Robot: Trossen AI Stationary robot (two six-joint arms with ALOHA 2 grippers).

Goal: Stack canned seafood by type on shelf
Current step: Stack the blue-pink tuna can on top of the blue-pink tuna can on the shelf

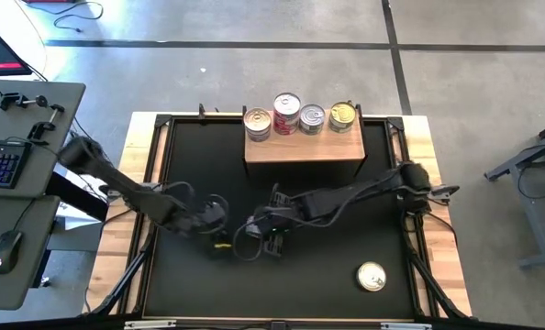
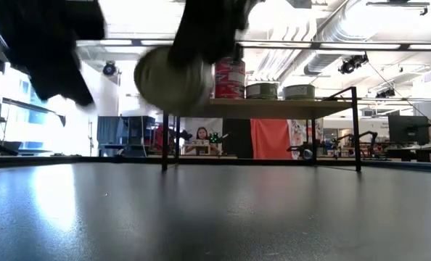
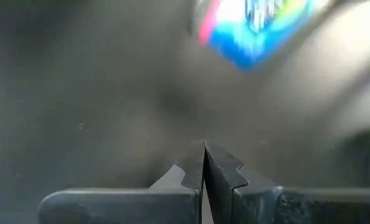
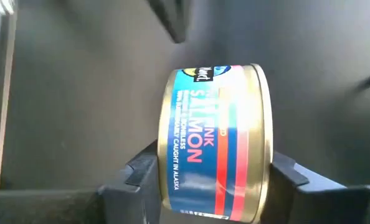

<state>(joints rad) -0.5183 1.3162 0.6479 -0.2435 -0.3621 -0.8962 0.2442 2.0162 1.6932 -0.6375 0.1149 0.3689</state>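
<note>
Blue-and-red salmon tin (image 4: 215,144) sits on edge, pinched between the right gripper (image 4: 213,180) fingers, lifted off the black mat (image 1: 328,293) near table centre. Left gripper (image 3: 203,163), at its 9 o'clock, is pressed together, empty. Shelf (image 1: 304,147) at 12 o'clock carries four stacks of tins (image 1: 299,116); one gold-lidded tin (image 1: 372,276) lies at 4 o'clock.

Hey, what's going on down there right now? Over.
Right gripper gripping salmon can. Left gripper shut, empty. Shelf holds cans; nothing blocking.
</note>
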